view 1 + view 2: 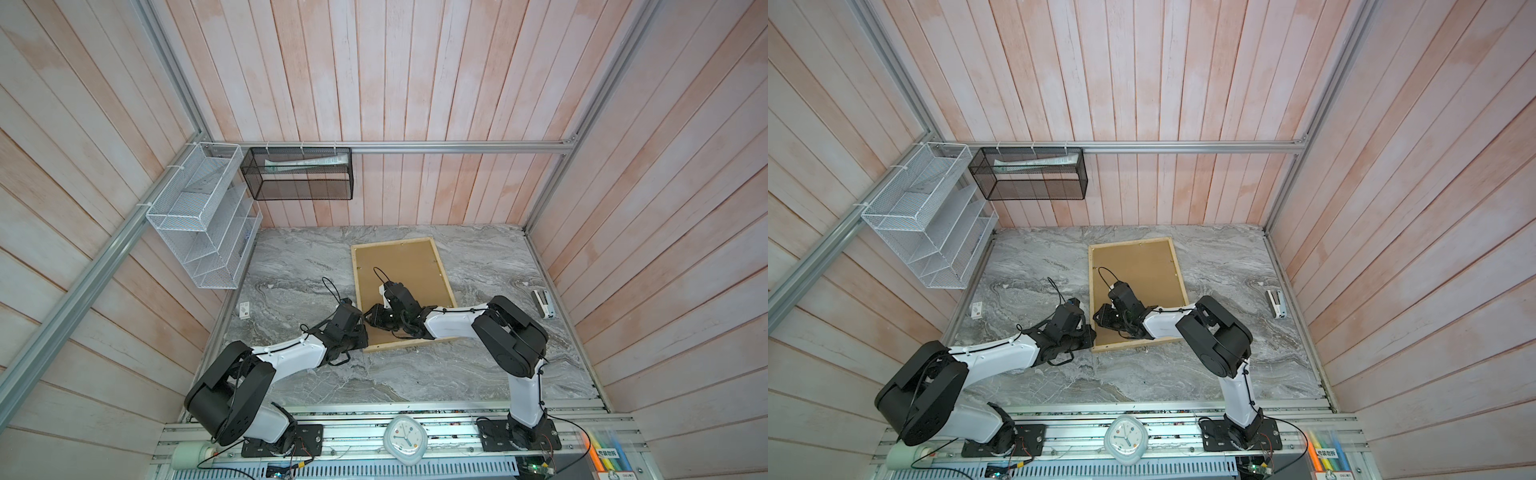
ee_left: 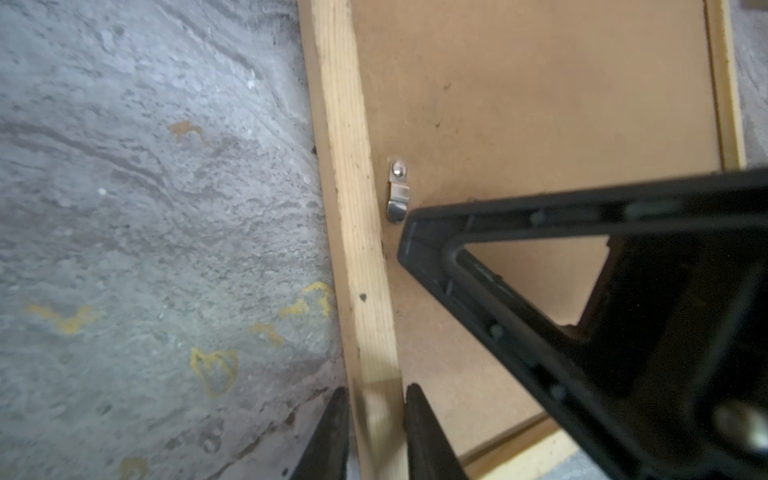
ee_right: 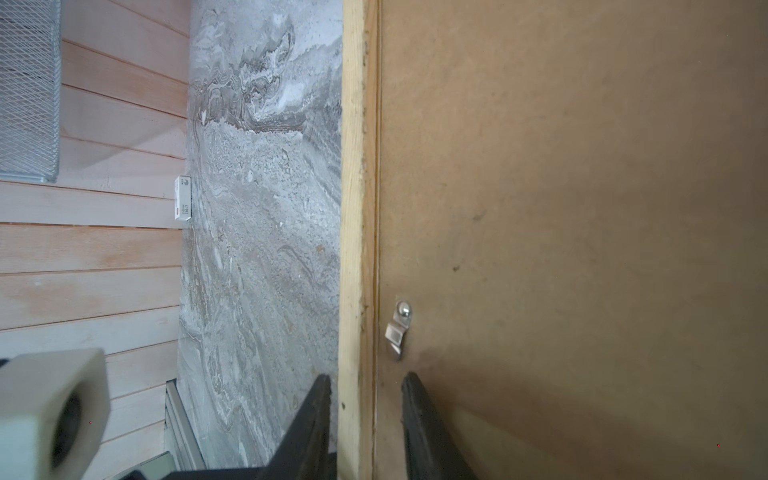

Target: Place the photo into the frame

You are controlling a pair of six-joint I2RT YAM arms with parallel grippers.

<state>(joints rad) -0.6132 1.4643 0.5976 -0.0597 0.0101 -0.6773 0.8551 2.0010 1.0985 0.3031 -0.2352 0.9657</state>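
The frame [image 1: 390, 242] [image 1: 1129, 242] lies back-up on the marble table, a pale wood rectangle with a brown backing board [image 1: 405, 270] set inside it. No photo shows in any view. My left gripper [image 2: 376, 395] [image 1: 365, 336] is part open over the frame's left slat [image 2: 353, 208] near the near corner, one finger on each side. Just beyond it, my right gripper [image 3: 365, 380] [image 1: 367, 318] straddles the same slat [image 3: 353, 208], open; its inner finger [image 3: 415, 411] rests on the board with a gap to the wood. A metal clip [image 3: 399, 330] [image 2: 398, 195] sits on the board by that finger.
A small white box [image 1: 244, 309] lies at the table's left edge and a white stapler-like object [image 1: 542, 304] at its right edge. A white mesh rack [image 1: 199, 216] and a black mesh basket [image 1: 297, 174] hang on the walls. A clock [image 1: 404, 436] sits on the front rail.
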